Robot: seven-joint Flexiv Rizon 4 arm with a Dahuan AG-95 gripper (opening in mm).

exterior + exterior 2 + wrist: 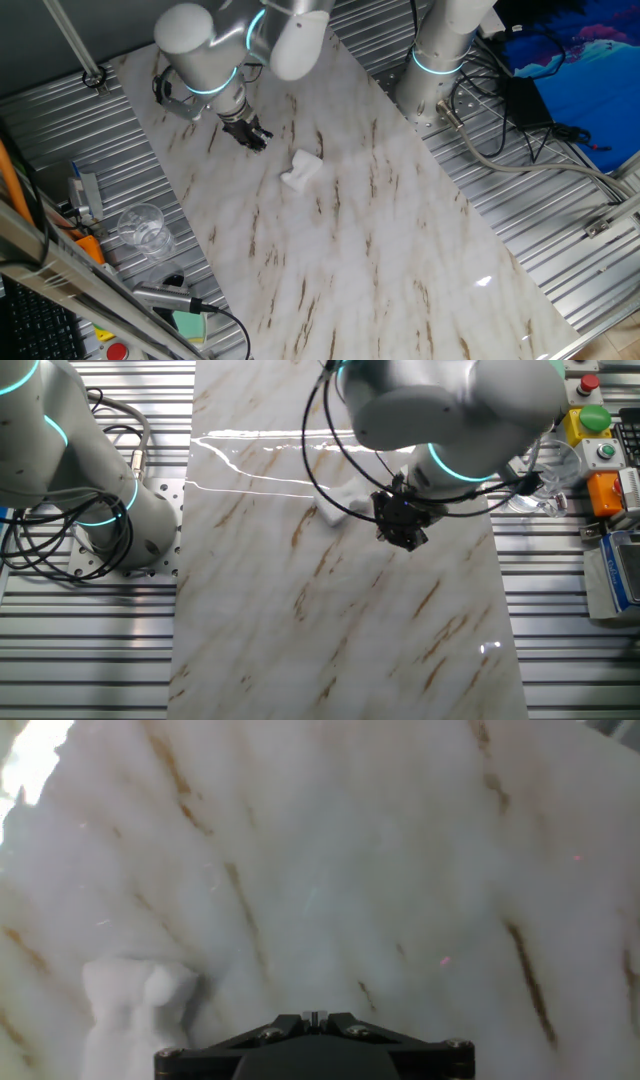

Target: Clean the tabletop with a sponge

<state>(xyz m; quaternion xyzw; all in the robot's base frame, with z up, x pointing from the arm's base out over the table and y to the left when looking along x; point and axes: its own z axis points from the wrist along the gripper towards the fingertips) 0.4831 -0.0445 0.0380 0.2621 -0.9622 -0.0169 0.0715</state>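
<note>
Surface: marble-look tabletop w/ brown veins, sits on ribbed grey metal; glass and a green block off to one side of the slab.
Sponge: small white lump lying loose on the slab, roughly mid-width, nothing touching it.
Claw: black, tip down close to the slab, holding nothing. Closed – fingers small in both fixed views, but hand view shows the tips together.
Key relation: sponge lies near the claw but apart from it. In hand view it's low left, well off my centreline, so the claw isn't over it yet. Other fixed view agrees: sponge just beside the claw, not under it.
Sponge axis: outline irregular, no clear long side I'd trust.
Step, my read: pre-grasp, wiping not begun.
Next: I'd shift sideways toward the sponge, centre it btwn fingers, then drop.
Risk: pale sponge on pale slab, easy to misjudge edges.
</note>
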